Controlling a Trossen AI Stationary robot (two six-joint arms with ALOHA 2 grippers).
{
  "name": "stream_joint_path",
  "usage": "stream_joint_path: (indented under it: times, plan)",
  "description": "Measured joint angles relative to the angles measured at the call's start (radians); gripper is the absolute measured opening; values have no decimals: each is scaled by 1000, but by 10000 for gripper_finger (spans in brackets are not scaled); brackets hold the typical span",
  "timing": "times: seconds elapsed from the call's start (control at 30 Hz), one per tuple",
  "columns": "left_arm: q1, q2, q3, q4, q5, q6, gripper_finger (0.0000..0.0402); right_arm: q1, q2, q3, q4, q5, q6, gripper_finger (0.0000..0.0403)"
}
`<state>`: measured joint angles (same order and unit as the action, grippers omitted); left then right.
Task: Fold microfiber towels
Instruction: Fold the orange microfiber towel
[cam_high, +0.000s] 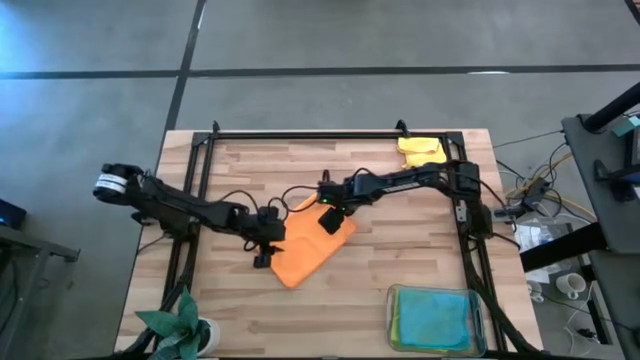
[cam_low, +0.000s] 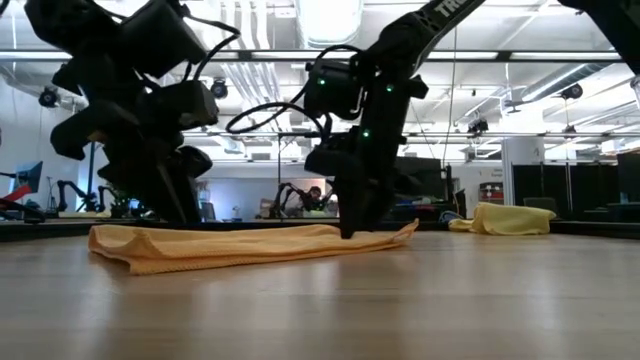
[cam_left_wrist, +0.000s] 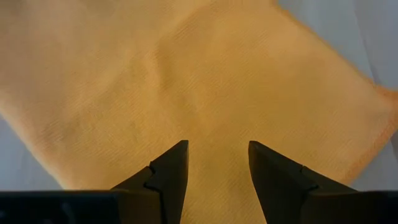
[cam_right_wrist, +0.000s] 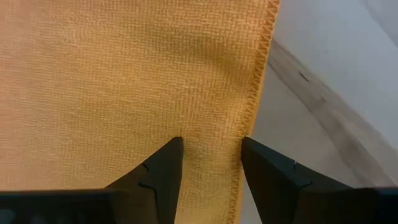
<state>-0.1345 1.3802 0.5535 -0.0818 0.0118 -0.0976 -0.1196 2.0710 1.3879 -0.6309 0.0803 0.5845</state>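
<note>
Towel work at mid-table: your left gripper (cam_high: 263, 243) hovers over the orange towel (cam_high: 312, 250), its fingers (cam_left_wrist: 169, 177) parted with only cloth showing between them. Your right gripper (cam_high: 330, 218) stands at the same towel's stitched far edge, fingers (cam_right_wrist: 163, 171) likewise apart, tips down on the fabric. The towel lies flat between and beneath both tools. Beyond your right arm, a yellow towel (cam_high: 420, 151) sits crumpled at the table's corner; more towels (cam_high: 432, 317) rest in the clear tray (cam_high: 476, 322).
</note>
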Motion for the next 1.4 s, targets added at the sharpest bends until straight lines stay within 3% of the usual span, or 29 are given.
stream_joint_path:
  times: [0.23,0.47,0.6,0.83,0.97,1.13,1.4]
  plan:
    - [-6,-4,0,-3,3,12,152,-1,21,19,-6,7,-18,109]
    - [-5,-69,1,-24,3,28,152,1,19,18,10,11,-117,17]
    - [-5,-91,1,-22,3,28,152,-20,-40,11,-138,79,-176,11]
    - [-4,-88,3,5,3,30,152,-102,-162,68,-394,364,-278,10]
    - [-3,-88,3,20,-2,26,152,-118,-196,92,-385,321,-277,9]
    - [-3,-88,3,22,-5,25,152,-57,-181,112,-380,207,-293,9]
    - [-3,-87,3,22,-10,24,152,67,-153,109,-360,203,-295,9]
